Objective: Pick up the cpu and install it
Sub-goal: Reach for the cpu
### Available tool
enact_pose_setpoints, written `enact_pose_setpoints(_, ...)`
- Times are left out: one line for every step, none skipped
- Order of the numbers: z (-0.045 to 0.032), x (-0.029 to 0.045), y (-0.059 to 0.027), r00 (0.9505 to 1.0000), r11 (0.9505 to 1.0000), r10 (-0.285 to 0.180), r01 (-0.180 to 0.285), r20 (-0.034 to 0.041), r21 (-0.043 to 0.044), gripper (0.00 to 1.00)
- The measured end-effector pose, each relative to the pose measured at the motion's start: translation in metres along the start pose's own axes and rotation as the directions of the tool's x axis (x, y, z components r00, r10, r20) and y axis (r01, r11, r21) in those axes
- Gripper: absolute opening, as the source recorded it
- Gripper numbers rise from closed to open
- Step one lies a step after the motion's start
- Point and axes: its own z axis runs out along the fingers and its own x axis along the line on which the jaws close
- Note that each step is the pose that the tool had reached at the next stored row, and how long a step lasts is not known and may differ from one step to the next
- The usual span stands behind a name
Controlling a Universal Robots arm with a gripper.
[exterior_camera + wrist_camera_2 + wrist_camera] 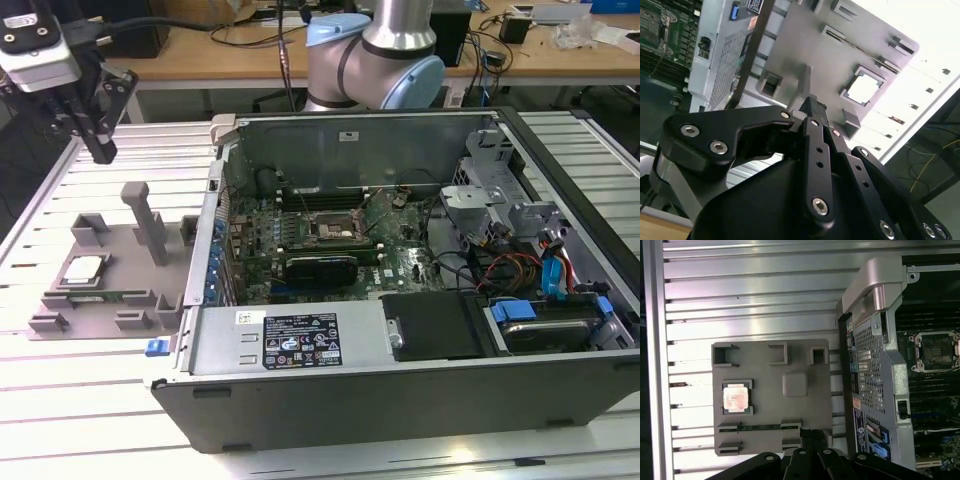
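The gripper [104, 152] hangs pinched shut and empty, well apart from the cpu [82, 268] lying in its grey tray [122, 272] pocket at 6 o'clock of it in the exterior view; descending unopened, it would likely strike the chip's lid.

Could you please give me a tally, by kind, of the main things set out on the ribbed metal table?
cpu: 1
grey holder tray: 1
open computer case: 1
motherboard socket: 1
Total: 4
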Motion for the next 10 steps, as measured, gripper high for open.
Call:
enact_pose_setpoints(0.0, 0.0022, -0.0002, 1.0, 1.0, 0.0, 0.0, 0.0005, -0.0001, 0.11)
enact_pose_setpoints(-0.0002, 0.0047, -0.0004, 1.0, 1.0, 0.0, 0.0, 0.0009, -0.0001, 0.11)
enact_pose_setpoints(-0.0003, 0.0092, -0.0007, 1.0, 1.0, 0.0, 0.0, 0.0018, -0.0002, 0.11)
enact_pose_setpoints(-0.0007, 0.018, -0.0014, 1.0, 1.0, 0.0, 0.0, 0.0034, -0.0003, 0.11)
enact_pose_setpoints(-0.0009, 0.0223, -0.0017, 1.0, 1.0, 0.0, 0.0, 0.0042, -0.0003, 0.11)
enact_pose_setpoints(-0.0009, 0.0246, -0.0018, 1.0, 1.0, 0.0, 0.0, 0.0048, -0.0004, 0.11)
enact_pose_setpoints(-0.001, 0.027, -0.002, 1.0, 1.0, 0.0, 0.0, 0.0053, -0.0004, 0.11)
enact_pose_setpoints(-0.0011, 0.0296, -0.0022, 1.0, 1.0, 0.0, 0.0, 0.006, -0.0005, 0.11)
enact_pose_setpoints(-0.001, 0.0336, -0.0025, 1.0, 1.0, 0.0, 0.0, 0.0073, -0.0005, 0.11)
enact_pose_setpoints(0.0011, 0.0374, -0.0029, 1.0, 1.0, 0.0, 0.0, 0.0094, -0.0008, 0.11)
